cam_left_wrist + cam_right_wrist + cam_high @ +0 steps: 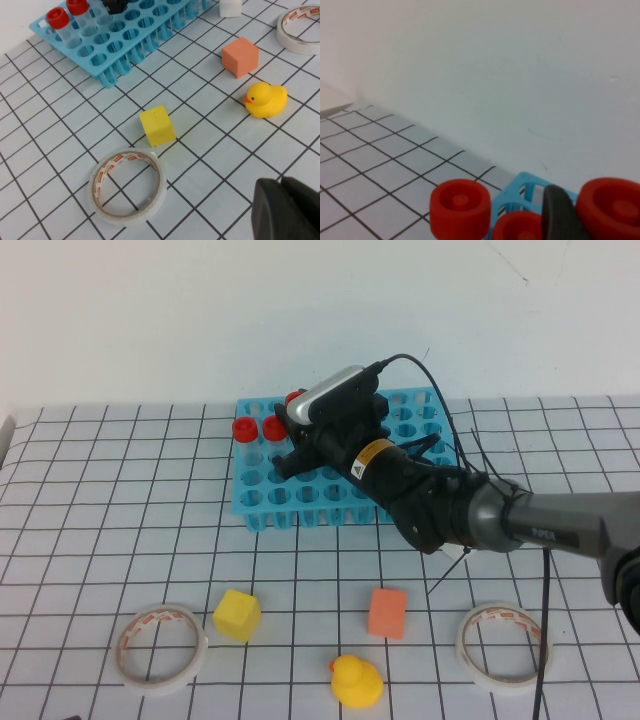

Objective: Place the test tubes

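A: Red cap of the third tube shows at the far left of the blue rack, just right of the leftmost tube and the second tube. The right gripper is clamped on it above the rack.

B: Noted. The left gripper hangs closed over the near table, idle. The right arm should hold the tube upright, lower it straight and release only once it is seated. The neighbours sit close, so it should open narrowly.
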You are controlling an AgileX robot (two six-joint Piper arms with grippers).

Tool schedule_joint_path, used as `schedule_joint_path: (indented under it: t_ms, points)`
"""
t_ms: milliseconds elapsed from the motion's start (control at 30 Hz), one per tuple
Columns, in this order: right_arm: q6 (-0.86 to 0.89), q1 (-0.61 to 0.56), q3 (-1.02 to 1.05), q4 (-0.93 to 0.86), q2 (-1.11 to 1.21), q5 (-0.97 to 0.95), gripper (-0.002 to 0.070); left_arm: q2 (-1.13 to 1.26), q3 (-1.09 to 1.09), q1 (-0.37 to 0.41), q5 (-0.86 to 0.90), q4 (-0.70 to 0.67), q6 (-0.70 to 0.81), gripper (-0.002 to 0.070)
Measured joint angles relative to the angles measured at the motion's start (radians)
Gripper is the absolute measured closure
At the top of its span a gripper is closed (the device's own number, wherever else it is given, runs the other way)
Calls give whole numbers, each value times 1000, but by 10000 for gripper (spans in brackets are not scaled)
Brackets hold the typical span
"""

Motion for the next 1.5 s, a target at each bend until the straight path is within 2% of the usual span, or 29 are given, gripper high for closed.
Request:
schedule_joint_path:
  t_ms: [333,433,467,500,700,767,833,933,967,1067,1333,1500]
  points:
    - [2,0,-4,0,0,24,393,0,0,0,0,0,0,676]
    - [9,0,-4,0,0,29,299,0,0,0,0,0,0,676]
    - [9,0,-4,2,0,29,223,0,0,0,0,0,0,676]
    - [9,0,-4,4,0,31,201,0,0,0,0,0,0,676]
    - [20,0,5,6,-36,80,169,0,0,0,0,0,0,676]
    - [52,0,27,-1,-80,93,207,0,0,0,0,0,0,676]
    - [117,0,66,-21,-144,103,298,0,0,0,0,0,0,676]
    - [216,0,140,-84,-288,128,528,0,0,0,0,0,0,676]
    - [281,0,196,-176,-409,160,613,0,0,0,0,0,0,676]
    - [375,0,268,-366,-600,231,658,0,0,0,0,0,0,676]
    - [705,0,479,-976,-1036,366,676,0,0,0,7,0,0,676]
    - [808,0,631,-1113,-1209,427,677,0,0,0,17,0,2,676]
